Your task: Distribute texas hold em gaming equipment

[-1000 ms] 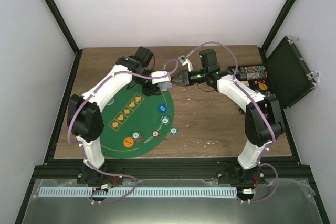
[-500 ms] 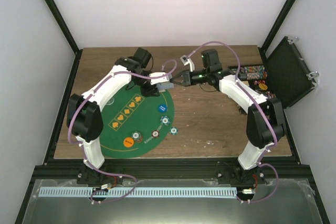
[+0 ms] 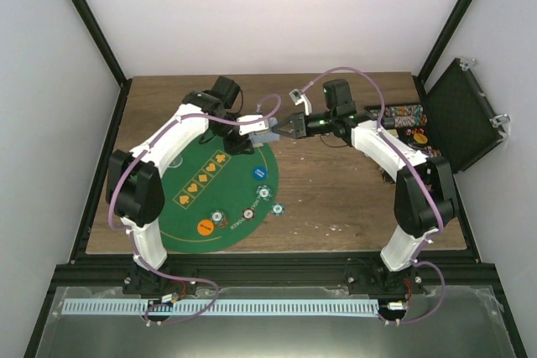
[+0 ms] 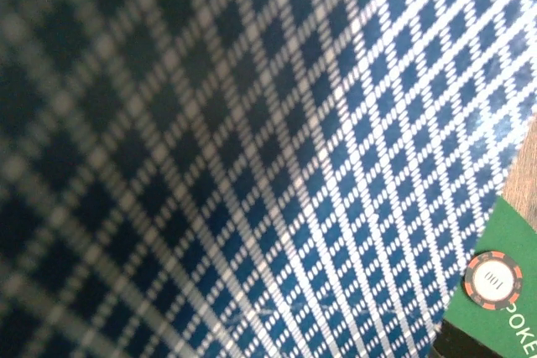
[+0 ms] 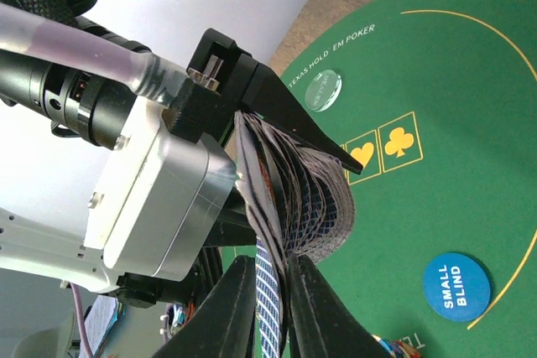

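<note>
Left tool [image 3: 265, 133] clamps a fanned deck [image 5: 306, 199]. Right tool [image 5: 270, 272] — directly opposite — pinches one card [image 5: 268, 312] at its edge.

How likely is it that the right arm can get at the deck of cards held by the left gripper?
Probably yes: the left gripper holds the fanned deck of cards out in the open, and the right gripper has its fingers either side of one card, nothing between.

Arms: two, left arm [image 3: 172, 142] and right arm [image 3: 382, 147]; card deck [image 5: 289, 190]: one; green mat [image 3: 235, 190]: one; black case [image 3: 457, 119]: one; loose discs, top view: seven; clear disc one, blue disc [image 3: 263, 173] one, orange disc [image 3: 204, 226] one, striped chips [image 3: 248, 214] four.
</note>
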You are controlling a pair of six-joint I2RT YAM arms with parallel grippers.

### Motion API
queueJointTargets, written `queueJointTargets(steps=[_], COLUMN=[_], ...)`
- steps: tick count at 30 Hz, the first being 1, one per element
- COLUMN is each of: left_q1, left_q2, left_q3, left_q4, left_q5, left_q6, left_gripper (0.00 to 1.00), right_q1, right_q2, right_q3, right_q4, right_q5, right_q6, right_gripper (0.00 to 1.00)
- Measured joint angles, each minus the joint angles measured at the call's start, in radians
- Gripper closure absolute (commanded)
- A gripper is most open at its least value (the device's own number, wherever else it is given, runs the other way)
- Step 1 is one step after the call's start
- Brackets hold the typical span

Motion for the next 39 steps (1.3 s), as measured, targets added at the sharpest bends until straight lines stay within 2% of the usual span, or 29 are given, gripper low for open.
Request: queueJointTargets(steps=[10,11,15,19,28,35,39], left_q1=[0.000,0.000,0.000,0.000,0.000,0.001,0.000], left_q2=[0.000,0.000,0.000,0.000,0.000,0.000,0.000], left_q3=[0.003,0.003,0.004,0.011,0.016,0.024,0.028], left_q4=[-0.009,-0.010,-0.011,-0.014,-0.025,-0.027,-0.025], left_q5=[0.011,0.011,0.016,0.021,0.025,0.024,0.026], left_q6=[-0.011,-0.011,-0.012,-0.014,-0.015,-0.014,-0.014], left_gripper=[0.49,0.49,0.49,0.49,0.48,0.48,0.51], right_q1=[0.013,0.013,0.013,0.019,0.038,0.057,0.065], right_q2=[0.000,0.000,0.000,0.003,0.039,0.055,0.065], right_q3=[0.000,0.000,0.000,0.000,0.015,0.047,0.056], right_q4=[0.018,0.017,0.018,0.024,0.033,0.032,0.031], right_q5=[0.036,0.048,0.063,0.061,0.051,0.044,0.038], right_q6=[0.018,0.018,0.021,0.023,0.026,0.015,0.013], right_gripper=[0.72,0.72,0.87,0.94,0.96,0.91,0.80])
